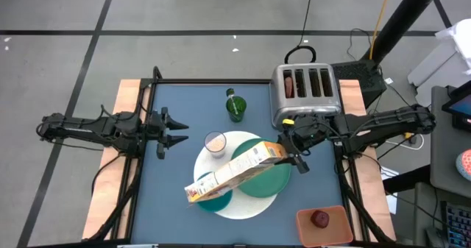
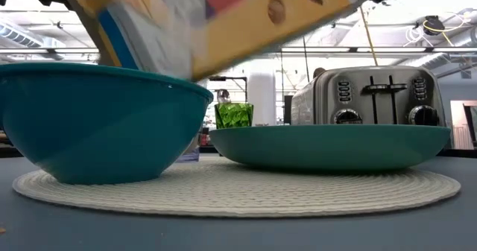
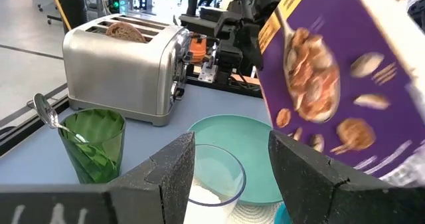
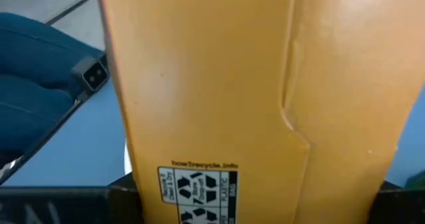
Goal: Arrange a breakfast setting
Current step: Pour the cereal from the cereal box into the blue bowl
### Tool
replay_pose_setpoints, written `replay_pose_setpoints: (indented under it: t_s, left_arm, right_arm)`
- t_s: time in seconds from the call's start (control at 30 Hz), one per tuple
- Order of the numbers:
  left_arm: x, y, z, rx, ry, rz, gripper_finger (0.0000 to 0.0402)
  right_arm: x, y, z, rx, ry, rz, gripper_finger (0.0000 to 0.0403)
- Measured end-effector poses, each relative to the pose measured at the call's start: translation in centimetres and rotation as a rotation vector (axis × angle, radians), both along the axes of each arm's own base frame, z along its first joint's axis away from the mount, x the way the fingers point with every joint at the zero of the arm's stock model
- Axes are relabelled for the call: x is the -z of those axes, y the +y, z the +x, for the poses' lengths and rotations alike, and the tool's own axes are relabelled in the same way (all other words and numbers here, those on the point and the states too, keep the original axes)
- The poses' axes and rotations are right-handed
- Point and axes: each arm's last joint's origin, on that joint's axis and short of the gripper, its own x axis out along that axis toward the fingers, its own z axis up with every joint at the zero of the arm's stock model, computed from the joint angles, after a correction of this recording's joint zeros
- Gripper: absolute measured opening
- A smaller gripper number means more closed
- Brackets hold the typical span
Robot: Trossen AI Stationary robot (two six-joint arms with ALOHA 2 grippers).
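The right gripper (image 1: 293, 154) has its jaws clamped on the light, crushable cereal box (image 1: 234, 173), best held across its bottom end, tilted over the teal bowl (image 2: 97, 121).

On the white woven mat (image 2: 246, 195) stand a teal bowl (image 2: 97, 121) and green plate (image 2: 328, 147), a tilted, blurred carton (image 2: 223, 20), probably cereal, above the bowl.

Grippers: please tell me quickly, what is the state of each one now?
Left gripper: open, empty, at the table's left side.
Right gripper: shut on the cereal box, tilted over the teal bowl.
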Motion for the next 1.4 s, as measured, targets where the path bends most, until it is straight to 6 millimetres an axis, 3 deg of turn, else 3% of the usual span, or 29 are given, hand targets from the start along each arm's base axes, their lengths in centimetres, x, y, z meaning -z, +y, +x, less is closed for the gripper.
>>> replay_pose_setpoints:
  t_s: [0.2,1.27,1.4]
  left_arm:
    - [0.0,0.0,0.0,0.0,0.0,0.001,0.0198]
    - [0.0,0.0,-0.01,0.001,0.0,0.006,0.0198]
    - [0.0,0.0,-0.01,0.001,0.0,0.006,0.0198]
  right_arm:
    - [-0.46,0.03,0.31,-0.001,-0.058,0.002,0.0199]
    - [0.08,0.02,0.13,0.003,0.001,0.01,0.0199]
    - [-0.6,0.02,0.1,0.002,-0.057,0.014,0.0199]
